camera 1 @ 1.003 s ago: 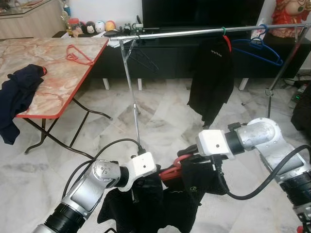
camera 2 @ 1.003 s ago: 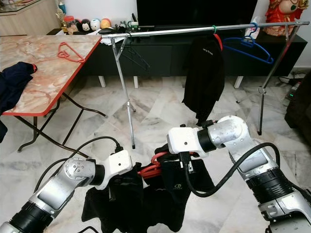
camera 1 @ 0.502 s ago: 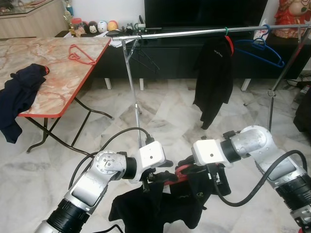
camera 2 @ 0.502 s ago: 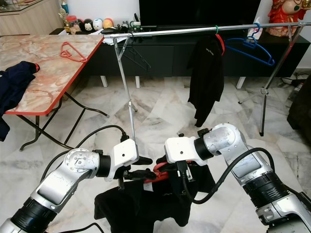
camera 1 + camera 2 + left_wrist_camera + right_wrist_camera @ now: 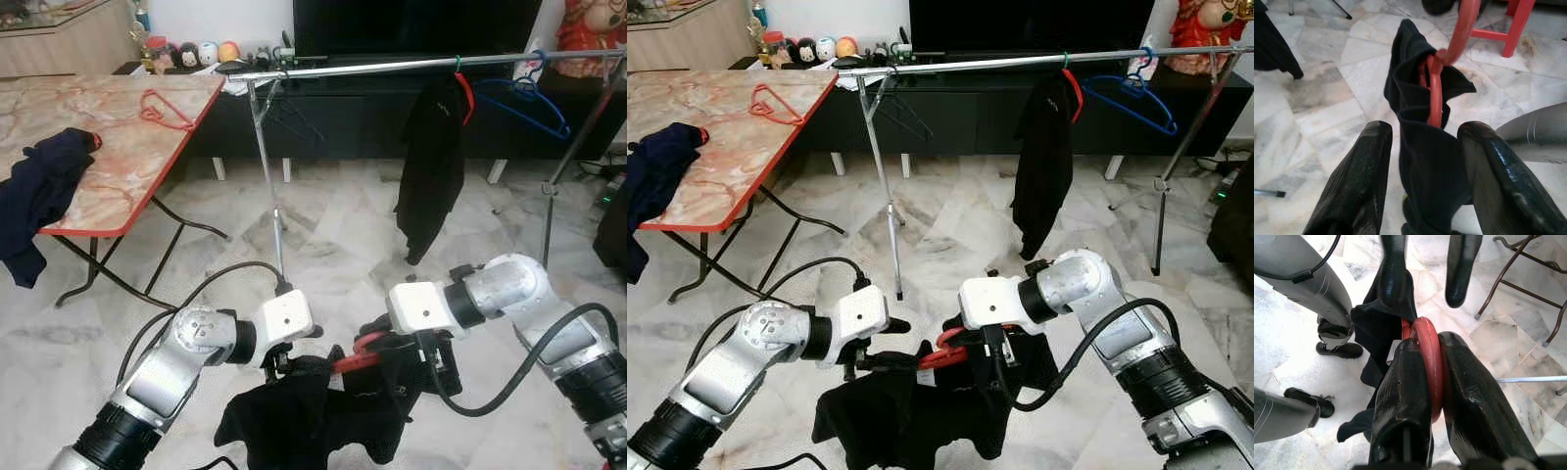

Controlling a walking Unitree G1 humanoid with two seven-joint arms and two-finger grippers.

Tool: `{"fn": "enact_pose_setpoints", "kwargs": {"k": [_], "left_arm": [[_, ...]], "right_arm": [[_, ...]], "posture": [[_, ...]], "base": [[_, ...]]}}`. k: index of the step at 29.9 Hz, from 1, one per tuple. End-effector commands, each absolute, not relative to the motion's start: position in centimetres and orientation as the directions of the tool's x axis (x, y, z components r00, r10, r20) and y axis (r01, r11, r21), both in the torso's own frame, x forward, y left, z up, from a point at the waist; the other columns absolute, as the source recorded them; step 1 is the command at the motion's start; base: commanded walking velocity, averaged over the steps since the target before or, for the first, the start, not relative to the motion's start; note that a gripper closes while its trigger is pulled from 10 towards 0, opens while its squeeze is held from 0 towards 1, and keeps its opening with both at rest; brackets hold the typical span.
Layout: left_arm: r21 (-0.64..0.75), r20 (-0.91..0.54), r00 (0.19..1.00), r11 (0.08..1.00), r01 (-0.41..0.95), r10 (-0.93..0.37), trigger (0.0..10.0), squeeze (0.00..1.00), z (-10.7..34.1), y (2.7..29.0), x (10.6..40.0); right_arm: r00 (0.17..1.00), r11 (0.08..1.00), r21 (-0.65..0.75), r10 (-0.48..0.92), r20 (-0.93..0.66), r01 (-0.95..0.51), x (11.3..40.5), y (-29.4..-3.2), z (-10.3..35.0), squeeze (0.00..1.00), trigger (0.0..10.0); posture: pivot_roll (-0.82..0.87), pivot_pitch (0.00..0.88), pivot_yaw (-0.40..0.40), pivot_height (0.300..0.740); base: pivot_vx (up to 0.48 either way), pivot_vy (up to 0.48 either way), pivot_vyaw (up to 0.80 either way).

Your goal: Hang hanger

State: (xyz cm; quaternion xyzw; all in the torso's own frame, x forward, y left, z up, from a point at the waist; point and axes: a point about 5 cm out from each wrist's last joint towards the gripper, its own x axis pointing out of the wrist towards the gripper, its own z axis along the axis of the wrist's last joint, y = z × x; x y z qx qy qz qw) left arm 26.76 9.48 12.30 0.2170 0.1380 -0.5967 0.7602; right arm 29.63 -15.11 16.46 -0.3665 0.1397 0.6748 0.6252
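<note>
Further left in the frame than half a second ago, the left end effector (image 5: 279, 367) now has its white wrist block pulled back from the hook, and the black garment (image 5: 323, 416) sags a little more below it. Its two fingers (image 5: 1359, 181) are spread apart, with the bunched black cloth and one shoulder of the red hanger (image 5: 1436, 93) lying between them, not pinched. To the right of it, in the lower middle of the frame, the right end effector (image 5: 1434, 377) is closed tight on the red hanger hook, so the hanger with its garment hangs low over the marble floor (image 5: 333, 235), held by the right arm alone.

To do this step well, I judge the right arm should keep its firm grip, raise the hook above the silver rail (image 5: 392, 67) in the upper part of the frame and lower it there; the left end effector should only steady the cloth so it does not slide off.

At the left stands the counter (image 5: 108, 147) with a dark shirt (image 5: 39, 191) and a spare red hanger (image 5: 162, 110). On the rail hang a black shirt (image 5: 431, 166) and, at the upper right, a blue hanger (image 5: 524, 98); the free rail between the upright pole (image 5: 266, 166) and the black shirt looks the best place.
</note>
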Motion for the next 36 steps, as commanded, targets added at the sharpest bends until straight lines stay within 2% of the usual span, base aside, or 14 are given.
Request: {"fn": "enact_pose_setpoints", "kwargs": {"k": [1,6,12,13,15,20,30,36], "left_arm": [[0.149,-0.473,0.236,0.187,0.971,-0.849,10.0,1.0,12.0,9.4,26.6],[0.139,-0.469,0.23,0.186,0.973,-0.853,10.0,1.0,12.0,9.0,26.5],[0.182,-0.492,0.281,0.219,0.959,-0.824,10.0,1.0,11.4,8.9,27.2],[0.187,-0.495,0.301,0.239,0.953,-0.815,10.0,0.0,11.2,9.0,27.5],[0.179,-0.502,0.327,0.274,0.945,-0.8,10.0,0.0,10.9,9.1,27.8],[0.145,-0.499,0.313,0.278,0.949,-0.808,10.0,0.0,10.4,8.8,27.6],[0.098,-0.51,0.241,0.223,0.97,-0.826,10.0,0.0,9.7,7.8,26.9],[0.109,-0.514,0.272,0.253,0.961,-0.813,10.0,0.0,9.5,7.5,27.3]], "right_arm": [[0.06,-0.192,-0.304,0.75,-0.659,-0.933,29.8,-14.7,17.1,0.0,0.0],[0.06,-0.194,-0.304,0.749,-0.66,-0.933,29.8,-14.7,17.1,0.0,0.0],[0.059,-0.197,-0.31,0.752,-0.656,-0.93,29.7,-14.6,17.4,0.0,0.0],[0.06,-0.198,-0.312,0.752,-0.656,-0.929,29.7,-14.6,17.4,0.0,0.0],[0.06,-0.199,-0.313,0.752,-0.656,-0.929,29.7,-14.6,17.4,0.0,0.0],[0.057,-0.206,-0.32,0.757,-0.651,-0.925,29.6,-14.4,17.8,0.0,0.0],[0.055,-0.216,-0.333,0.762,-0.645,-0.918,29.5,-14.2,18.1,0.0,0.0],[0.053,-0.227,-0.348,0.767,-0.639,-0.91,29.3,-13.9,18.7,0.0,0.0]], "posture": [[-0.06,0.0,0.031,0.74],[-0.06,0.0,0.031,0.74],[-0.06,0.0,0.031,0.74],[-0.06,0.0,0.031,0.74],[-0.06,0.0,0.034,0.74],[-0.07,0.0,0.035,0.74],[-0.07,0.0,0.035,0.74],[-0.07,0.0,0.035,0.74]], "base": [[0.0,0.0,0.0],[0.0,0.0,0.0],[0.0,0.0,0.0],[0.0,0.0,0.0],[0.0,0.0,0.0],[0.0,0.0,0.0],[0.0,0.0,0.0],[0.0,0.0,0.0]]}}
